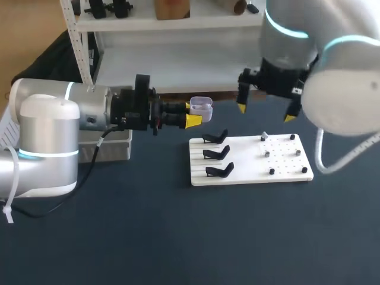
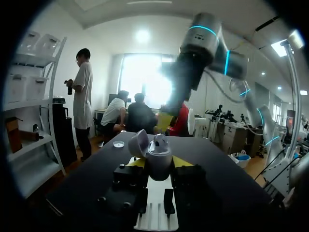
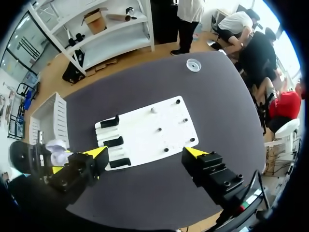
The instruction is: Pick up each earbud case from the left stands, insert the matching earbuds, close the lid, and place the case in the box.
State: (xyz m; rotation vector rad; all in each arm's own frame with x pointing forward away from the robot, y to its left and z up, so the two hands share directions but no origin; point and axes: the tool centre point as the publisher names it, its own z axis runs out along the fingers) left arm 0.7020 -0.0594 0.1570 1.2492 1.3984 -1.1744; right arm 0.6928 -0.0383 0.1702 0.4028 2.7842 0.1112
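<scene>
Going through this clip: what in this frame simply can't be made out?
- Earbud case contents: head view too small; left wrist view, the case's own rim hides the inside.
- Box: head view, mostly behind the left arm.

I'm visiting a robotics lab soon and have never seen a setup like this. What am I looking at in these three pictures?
It is a two-armed robot at a dark table. The head view looks down from above; the other two come from cameras on each wrist. The left gripper holds an open white earbud case. The right gripper hangs open and empty above a white board with three empty black stands and small pegs. A white box sits beside the left arm.
</scene>
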